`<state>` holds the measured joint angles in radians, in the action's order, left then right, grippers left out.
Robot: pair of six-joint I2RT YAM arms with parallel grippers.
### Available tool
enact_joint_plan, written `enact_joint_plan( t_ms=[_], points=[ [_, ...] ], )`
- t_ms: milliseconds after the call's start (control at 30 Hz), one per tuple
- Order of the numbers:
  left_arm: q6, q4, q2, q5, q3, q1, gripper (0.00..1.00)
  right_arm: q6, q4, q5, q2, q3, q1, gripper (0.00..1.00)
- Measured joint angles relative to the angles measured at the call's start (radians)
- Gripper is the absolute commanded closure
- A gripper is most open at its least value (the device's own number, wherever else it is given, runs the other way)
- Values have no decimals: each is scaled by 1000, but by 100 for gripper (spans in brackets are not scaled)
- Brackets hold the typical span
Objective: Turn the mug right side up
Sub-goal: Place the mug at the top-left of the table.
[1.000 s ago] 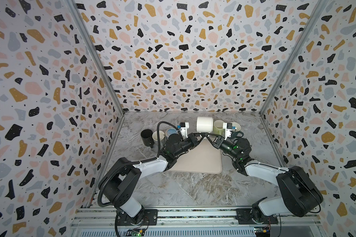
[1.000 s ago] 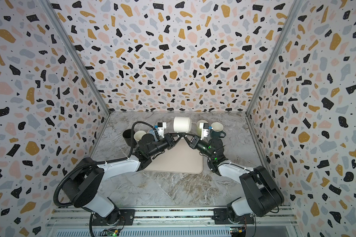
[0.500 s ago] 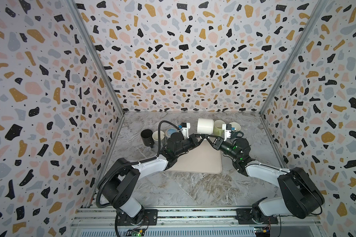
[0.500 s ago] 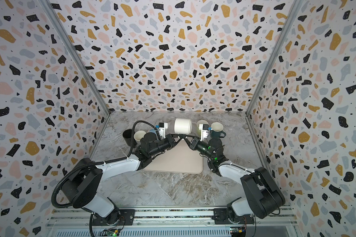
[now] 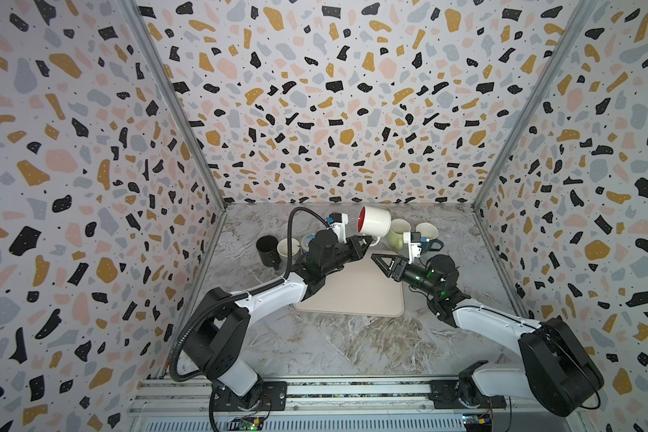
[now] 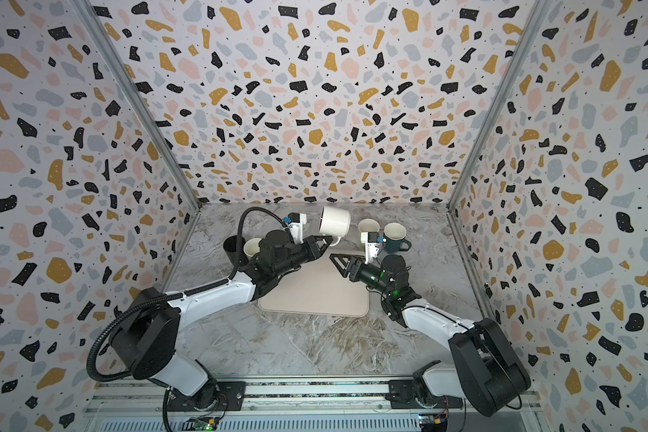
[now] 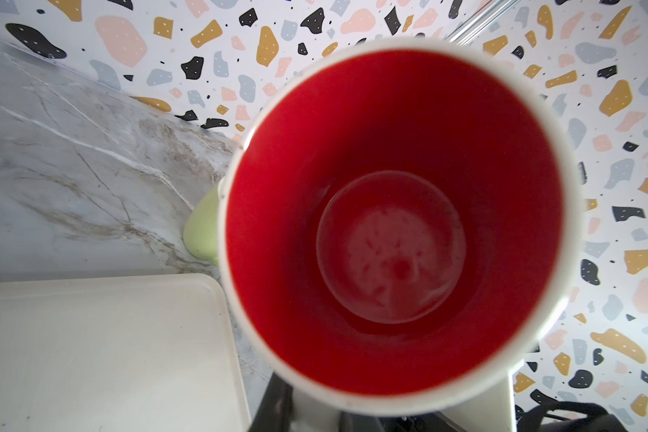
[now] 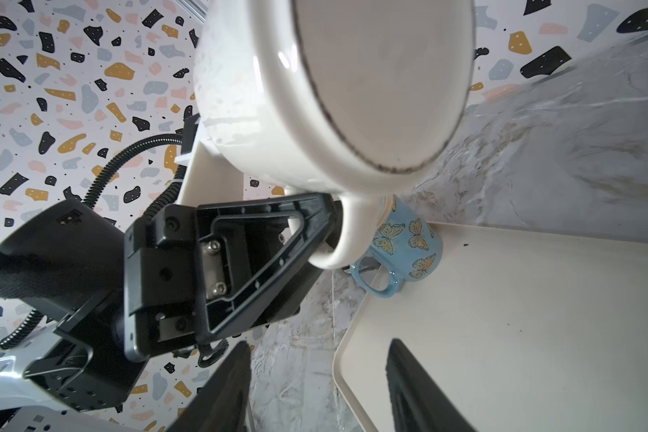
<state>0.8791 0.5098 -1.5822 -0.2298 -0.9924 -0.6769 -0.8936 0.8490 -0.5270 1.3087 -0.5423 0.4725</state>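
Mug reorientation, mid-turn. The left end effector (image 5: 368,242) is pressed together on the handle (image 8: 352,232) of the white mug (image 5: 375,221) and holds it in the air, clear of everything, above the far edge of the beige tray (image 5: 352,299) that lies at the middle of the marble surface (image 5: 352,348). In both top views the mug lies on its side: mouth toward the left arm's side of the cell, base toward the right arm's side, handle hanging down into the grip. The left wrist view looks straight into the red interior (image 7: 390,232); the right wrist view shows the flat base (image 8: 382,74). The right end effector (image 5: 379,260) stands with jaws spread and nothing between them, lower than the mug and apart from it, over the tray's far right part. Other mugs stand upright along the far edge of the surface: a black mug (image 5: 268,248) and a cream mug (image 5: 288,248) toward the far left corner, a pale green mug (image 5: 398,232) and a teal mug (image 5: 429,235) toward the far right. Judged stage: the turn is about half made, the mug neither mouth-down nor mouth-up. The next move calls for a roll of the left wrist until the mouth faces up, then a level descent, base first, onto a bare part of the tray; with the handle as the only hold, the body may swing about the pinch, so a slow roll seems wise.
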Motion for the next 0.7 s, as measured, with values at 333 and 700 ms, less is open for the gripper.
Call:
enact_joint_plan(
  t_ms=[333,700],
  points=[
    [-69,-101,2,42,-4,53,100,47,-96,4,-81,0,-26,32],
    [-140,-219,-30,119,-83,80,100,145,-287,76,-218,0,-59,31]
  ],
)
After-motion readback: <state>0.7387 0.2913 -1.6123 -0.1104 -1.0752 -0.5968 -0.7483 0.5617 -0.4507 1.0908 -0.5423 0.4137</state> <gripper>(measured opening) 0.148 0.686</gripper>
